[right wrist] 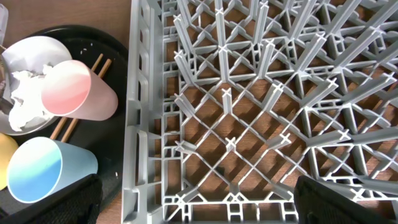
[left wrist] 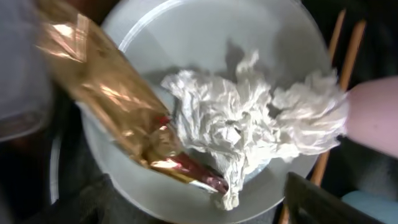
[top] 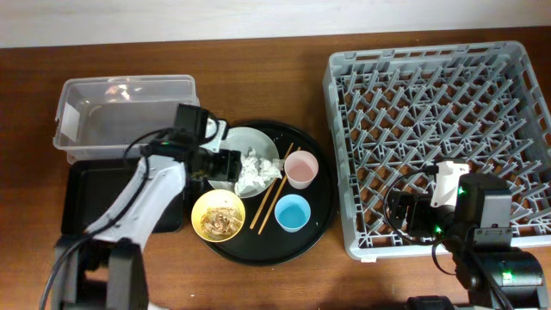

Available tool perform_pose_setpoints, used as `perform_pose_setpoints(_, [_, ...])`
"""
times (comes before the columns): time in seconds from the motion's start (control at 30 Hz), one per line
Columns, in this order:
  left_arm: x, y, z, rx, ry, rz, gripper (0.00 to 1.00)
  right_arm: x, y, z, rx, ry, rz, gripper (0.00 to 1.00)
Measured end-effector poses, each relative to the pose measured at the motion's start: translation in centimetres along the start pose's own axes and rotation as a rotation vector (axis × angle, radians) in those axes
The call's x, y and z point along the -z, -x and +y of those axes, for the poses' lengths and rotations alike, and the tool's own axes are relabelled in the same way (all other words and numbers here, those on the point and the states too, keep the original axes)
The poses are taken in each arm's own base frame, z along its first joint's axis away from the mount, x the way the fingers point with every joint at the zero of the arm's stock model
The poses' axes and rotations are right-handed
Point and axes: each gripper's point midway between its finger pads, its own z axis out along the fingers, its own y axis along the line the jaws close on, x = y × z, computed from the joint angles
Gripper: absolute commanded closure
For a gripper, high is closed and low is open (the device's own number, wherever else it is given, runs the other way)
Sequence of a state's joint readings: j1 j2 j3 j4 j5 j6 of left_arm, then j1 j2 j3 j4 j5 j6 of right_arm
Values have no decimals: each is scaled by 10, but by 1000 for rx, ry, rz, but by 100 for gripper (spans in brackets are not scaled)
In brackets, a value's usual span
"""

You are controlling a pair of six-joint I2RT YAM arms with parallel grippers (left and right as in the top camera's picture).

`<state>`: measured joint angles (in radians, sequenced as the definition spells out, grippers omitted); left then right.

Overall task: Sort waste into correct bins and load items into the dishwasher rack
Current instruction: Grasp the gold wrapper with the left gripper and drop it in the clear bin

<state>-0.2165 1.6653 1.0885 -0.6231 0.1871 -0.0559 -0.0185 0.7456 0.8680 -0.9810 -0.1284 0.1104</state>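
Note:
The pale grey-green plate (top: pixel 258 140) lies on the round black tray and holds crumpled white tissue (top: pixel 256 169) and a gold foil wrapper (left wrist: pixel 102 93). My left gripper (top: pixel 221 162) is open at the plate's left edge, and its fingers hang above the plate right beside the tissue (left wrist: pixel 249 127). The yellow bowl (top: pixel 218 215) holds tan-brown food scraps. The pink cup (top: pixel 301 169), light blue cup (top: pixel 293 213) and chopsticks (top: pixel 274 194) lie on the same tray. My right gripper (right wrist: pixel 199 205) is open and empty over the dishwasher rack's (top: pixel 439 129) front-left corner.
The clear tub (top: pixel 120 112) stands at the back left, with the shallow black rectangular tray (top: pixel 90 202) in front of it. The round black tray (top: pixel 323 207) sits between these bins and the rack. The right wrist view shows the pink cup (right wrist: pixel 78 90) and blue cup (right wrist: pixel 46 171).

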Motion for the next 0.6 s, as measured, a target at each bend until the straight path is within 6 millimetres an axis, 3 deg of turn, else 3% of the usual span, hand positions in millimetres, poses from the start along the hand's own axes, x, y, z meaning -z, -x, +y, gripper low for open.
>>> perform_pose_setpoints(0.17, [-29, -15, 6, 32, 32, 81, 24, 0, 0, 0, 0, 0, 0, 1])
perform_pose_setpoints(0.3, [-29, -14, 12, 54, 67, 76, 30, 0, 0, 0, 0, 0, 0, 1])
perform_pose_setpoints(0.53, [-29, -13, 13, 57, 71, 74, 30, 0, 0, 0, 0, 0, 1, 1])
perform_pose_setpoints(0.6, [-33, -15, 14, 58, 72, 85, 41, 0, 0, 0, 0, 0, 1, 1])
